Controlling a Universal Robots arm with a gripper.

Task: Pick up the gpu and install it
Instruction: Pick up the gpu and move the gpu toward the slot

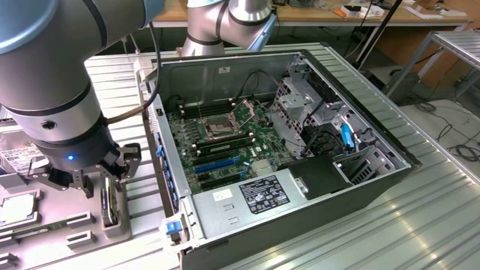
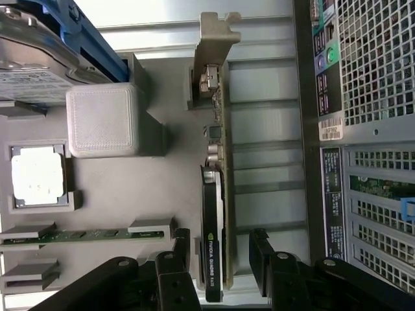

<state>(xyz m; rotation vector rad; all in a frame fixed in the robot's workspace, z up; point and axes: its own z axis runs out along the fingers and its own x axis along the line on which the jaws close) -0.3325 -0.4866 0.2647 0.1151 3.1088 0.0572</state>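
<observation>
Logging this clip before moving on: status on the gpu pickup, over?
Gripper down over the gpu, jaws open either side. Card on edge in gray tray, outside the case, not gripped. Nothing between jaws and card.

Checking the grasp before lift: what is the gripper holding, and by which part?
Nothing yet: the open gripper straddles the gpu at its cooler end, fingers clear of it.

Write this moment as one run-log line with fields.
tool: open, astride gpu | gpu: on edge in grey tray, not gripped | computer case: open, gpu not installed
</observation>
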